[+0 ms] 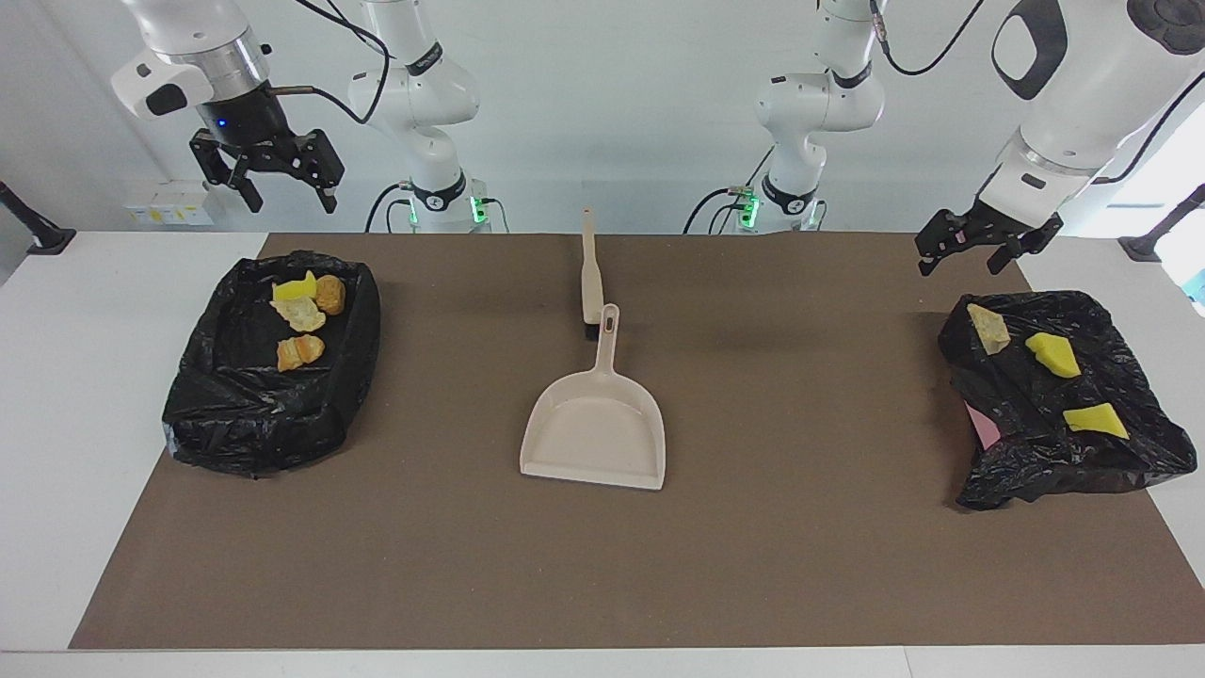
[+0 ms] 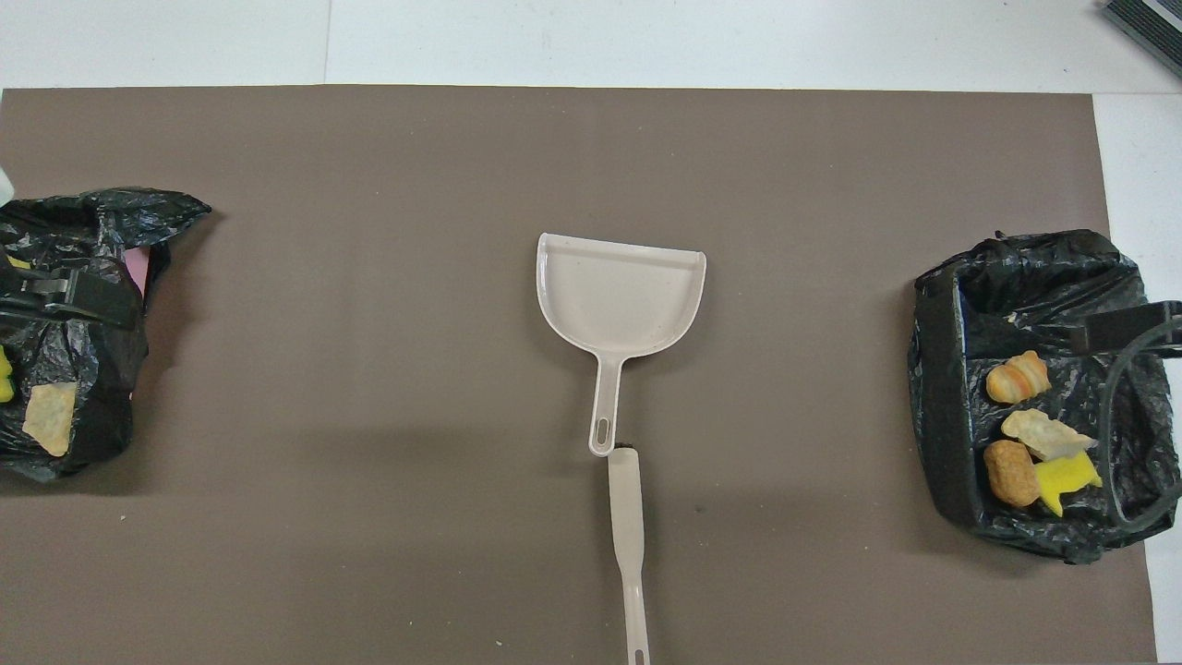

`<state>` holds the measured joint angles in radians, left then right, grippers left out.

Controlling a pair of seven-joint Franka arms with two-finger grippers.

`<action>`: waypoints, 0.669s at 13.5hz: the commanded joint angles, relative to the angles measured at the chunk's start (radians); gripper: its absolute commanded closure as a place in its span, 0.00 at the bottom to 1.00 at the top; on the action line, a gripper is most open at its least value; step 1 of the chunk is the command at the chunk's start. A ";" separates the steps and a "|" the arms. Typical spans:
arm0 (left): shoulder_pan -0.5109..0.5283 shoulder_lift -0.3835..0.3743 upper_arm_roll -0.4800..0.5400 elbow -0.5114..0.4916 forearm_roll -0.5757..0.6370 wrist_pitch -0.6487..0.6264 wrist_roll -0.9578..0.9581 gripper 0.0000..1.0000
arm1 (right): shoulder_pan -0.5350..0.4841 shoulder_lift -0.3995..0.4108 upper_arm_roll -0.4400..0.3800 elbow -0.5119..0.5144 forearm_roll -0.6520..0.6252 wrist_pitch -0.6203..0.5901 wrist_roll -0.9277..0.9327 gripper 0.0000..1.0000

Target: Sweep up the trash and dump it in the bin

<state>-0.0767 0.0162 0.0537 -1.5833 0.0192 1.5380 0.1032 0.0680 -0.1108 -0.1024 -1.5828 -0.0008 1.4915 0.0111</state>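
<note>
Sweeping apparently done: trash [image 1: 299,315] in both black bins [image 1: 235,414], dustpan [image 1: 595,428] lying mid-surface; left hand [image 1: 979,247] and right hand [image 1: 268,174] raised, released, empty; next, likely parking only

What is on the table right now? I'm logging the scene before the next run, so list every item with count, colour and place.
dustpan: one, beige, mid-table, empty, handle toward the robots.
brush: one, beige, lying nearer the robots than the dustpan, its head at the dustpan's handle tip.
bag-lined bin: one, black, at the right arm's end.
trash in that bin: four lumps, one yellow, three tan or orange-brown.
crumpled bag: one, black, at the left arm's end, something pink showing under it.
trash on that bag: three lumps, two yellow, one tan.
mat: one, brown, covering the white table.
right gripper: open, raised over the bin's end.
left gripper: open, raised above the crumpled bag.
</note>
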 commanded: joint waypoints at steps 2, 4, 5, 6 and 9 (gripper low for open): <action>0.002 -0.022 0.017 -0.015 0.013 0.004 0.053 0.00 | -0.002 -0.013 0.001 -0.013 -0.010 0.009 -0.013 0.00; 0.000 -0.028 0.015 -0.010 0.013 -0.009 0.015 0.00 | -0.002 -0.013 0.003 -0.013 -0.010 0.009 -0.013 0.00; 0.000 -0.038 0.014 -0.012 0.013 -0.010 0.015 0.00 | -0.002 -0.013 0.003 -0.013 -0.010 0.009 -0.013 0.00; -0.005 -0.041 0.014 -0.014 0.013 -0.012 0.018 0.00 | -0.002 -0.013 0.003 -0.013 -0.010 0.009 -0.013 0.00; -0.011 -0.064 0.012 -0.040 0.013 -0.031 0.033 0.00 | -0.002 -0.013 0.003 -0.013 -0.010 0.009 -0.013 0.00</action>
<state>-0.0738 -0.0108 0.0630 -1.5851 0.0192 1.5254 0.1345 0.0680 -0.1108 -0.1024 -1.5828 -0.0008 1.4915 0.0111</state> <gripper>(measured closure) 0.000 0.000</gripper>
